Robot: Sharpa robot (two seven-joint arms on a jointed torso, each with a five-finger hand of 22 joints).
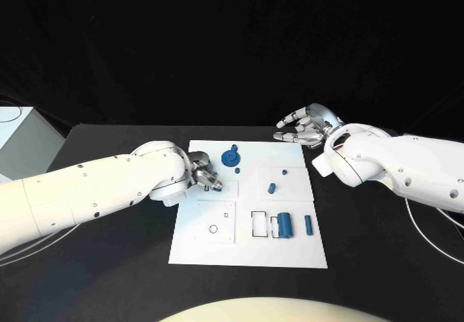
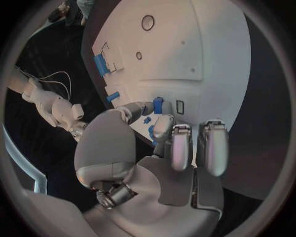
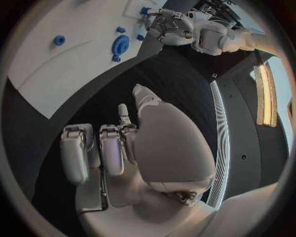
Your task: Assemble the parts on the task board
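The white task board (image 1: 208, 248) lies mid-table. My left hand (image 1: 203, 173) hovers over its left side, pinching a small blue piece (image 2: 158, 104) between thumb and a finger; the right wrist view shows that piece (image 3: 145, 10) at the left hand's (image 3: 169, 22) fingertips. A blue gear (image 1: 231, 158) sits near the board's far edge, with a small blue piece (image 1: 238, 170) beside it. A short peg (image 1: 271, 188) stands mid-board. A thick blue cylinder (image 1: 285, 225) and a thin rod (image 1: 308, 225) lie at the near right. My right hand (image 1: 304, 127) hangs off the far right corner, fingers apart, holding nothing.
A pale grey box (image 1: 24, 141) stands at the table's far left edge. Black table (image 1: 106, 275) surrounds the board on all sides. Thin cables trail on the table near both arms.
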